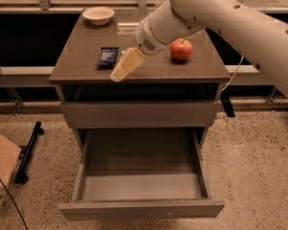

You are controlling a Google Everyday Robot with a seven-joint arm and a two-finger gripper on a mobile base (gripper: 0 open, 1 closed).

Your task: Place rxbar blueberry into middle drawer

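The rxbar blueberry [108,56], a flat bar in a dark navy wrapper, lies on the left half of the cabinet top [86,71]. My gripper [121,70] hangs over the top just right of and in front of the bar, close to its near end, holding nothing that I can see. The middle drawer [141,208] is pulled out below, with its pale floor bare and its side walls showing. The white arm runs in from the upper right.
A red apple [181,49] sits on the right of the top and a pale bowl [98,15] at the back left. A closed flat drawer front [139,113] lies above the open drawer. A cardboard box [0,169] and a black stand [29,150] are on the floor at left.
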